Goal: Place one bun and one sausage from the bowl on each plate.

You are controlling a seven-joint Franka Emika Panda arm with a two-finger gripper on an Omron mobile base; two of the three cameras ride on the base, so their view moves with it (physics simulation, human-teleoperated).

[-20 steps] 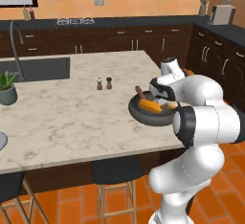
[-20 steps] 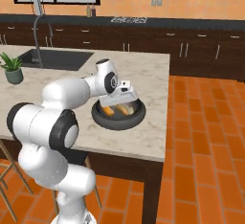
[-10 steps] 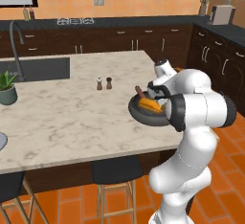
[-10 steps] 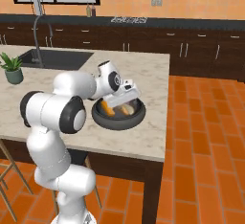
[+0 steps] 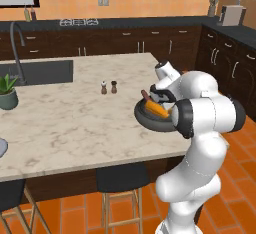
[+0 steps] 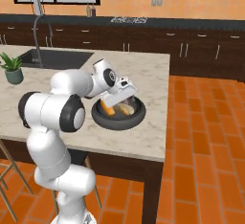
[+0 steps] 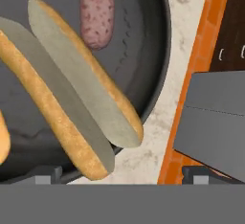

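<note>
The dark round bowl (image 5: 143, 121) (image 6: 102, 121) sits near the island counter's right end. In the hand view the bowl (image 7: 141, 41) holds a split bun (image 7: 72, 91) lying open and a pinkish sausage (image 7: 97, 10) beyond it. An orange bun (image 5: 156, 109) (image 6: 107, 108) shows in both base views, with a paler one (image 6: 127, 109) beside it. My gripper (image 5: 159, 96) (image 6: 121, 95) (image 7: 122, 175) hangs open just above the bowl's rim, one fingertip over the bowl, the other over the counter edge, holding nothing. A pale grey rounded edge (image 5: 1, 147) pokes in at the counter's left; I cannot tell whether it is a plate.
Salt and pepper shakers (image 5: 109, 87) stand mid-counter, left of the bowl. A potted plant (image 5: 7, 92) (image 6: 13, 69) and a sink (image 5: 42, 72) with a tall faucet occupy the far left. Stools stand under the near edge. Orange tile floor lies to the right.
The hand has shifted only slightly over the bowl. The jaws have stayed open, and the food has not moved.
</note>
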